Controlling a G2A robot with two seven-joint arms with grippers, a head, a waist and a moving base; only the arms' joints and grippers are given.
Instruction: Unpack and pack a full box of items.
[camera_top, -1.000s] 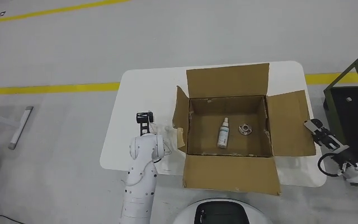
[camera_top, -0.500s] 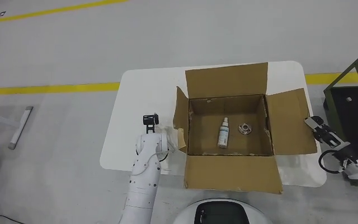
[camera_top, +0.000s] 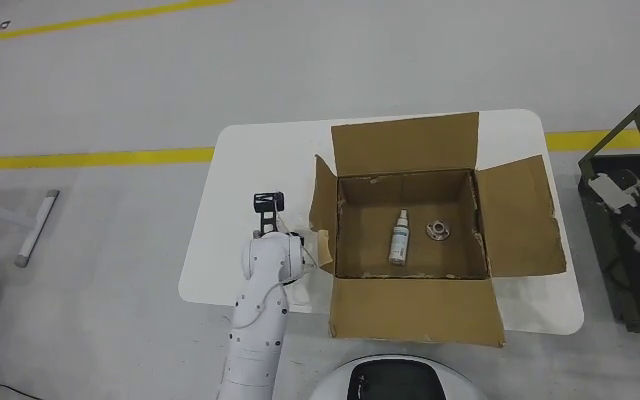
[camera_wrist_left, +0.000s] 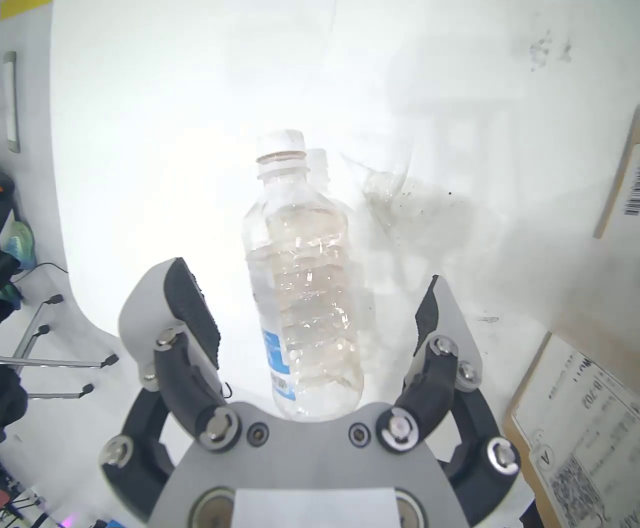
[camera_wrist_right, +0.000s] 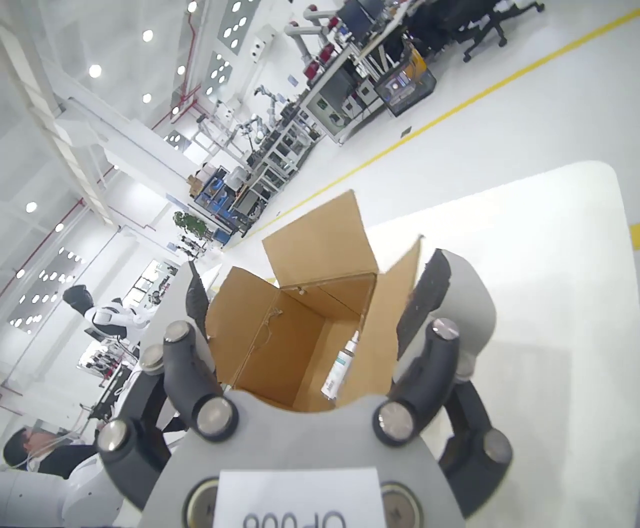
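Observation:
An open cardboard box (camera_top: 520, 225) stands on the white table (camera_top: 260, 150). Inside it lie a small spray bottle (camera_top: 399, 237) and a round metal part (camera_top: 437, 231). My left gripper (camera_top: 268, 204) is over the table just left of the box. It is open (camera_wrist_left: 305, 277), with a clear water bottle (camera_wrist_left: 305, 300) lying on the table between its fingers, which stand apart from it. My right gripper (camera_wrist_right: 312, 295) is open and empty, off to the right of the box (camera_wrist_right: 300, 320), where the spray bottle (camera_wrist_right: 340, 367) shows inside.
A crumpled piece of clear plastic (camera_wrist_left: 385, 187) lies on the table beyond the water bottle, near the box's left flap (camera_top: 322, 205). A green metal frame (camera_top: 612, 150) stands off the table's right edge. Bare table lies behind and left of the box.
The right arm has pulled away from the table's right side toward the picture's edge. The left arm has shifted slightly toward the box, over the water bottle.

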